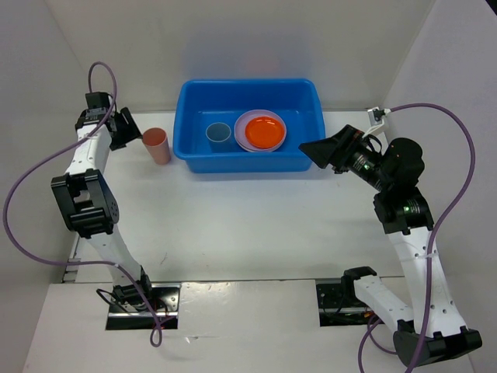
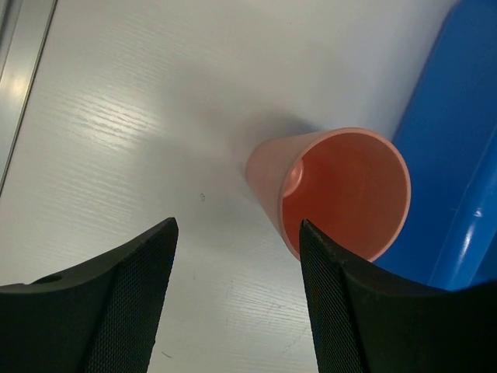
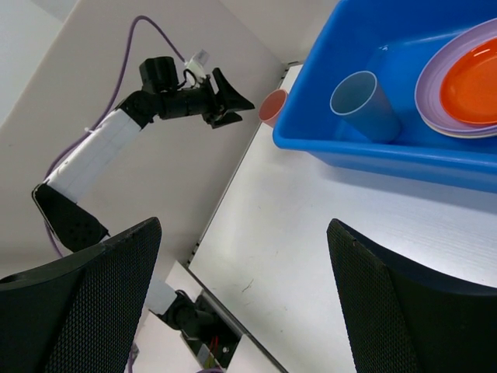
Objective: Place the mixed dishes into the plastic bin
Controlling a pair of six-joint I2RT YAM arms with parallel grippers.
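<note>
- Left gripper (image 2: 238, 223) hangs with its jaws well apart and nothing between them. The salmon-pink cup (image 2: 342, 194) sits ahead of the gap and off to one side, not inside it.
- That cup looks upright on the tabletop (image 1: 233, 225), toward the far left corner, just beside the left wall of the plastic bin (image 1: 194, 159).
- We judge it to be the last dish outside. The blue cup (image 1: 218, 134) and a stack of plates (image 1: 242, 132), topped by the orange plate (image 1: 264, 130), already lie in the bin.
- To grasp it well, we should shift the jaws toward the bin until the cup is centred. One finger must slip between cup and bin wall without nudging either.
- We would close gently on the body below the rim and lift clear of the bin's rim. Then we would set the cup down in the free left end.
- Right gripper (image 3: 245, 225) is spread wide and empty near the bin's right end, well apart from the cup.
</note>
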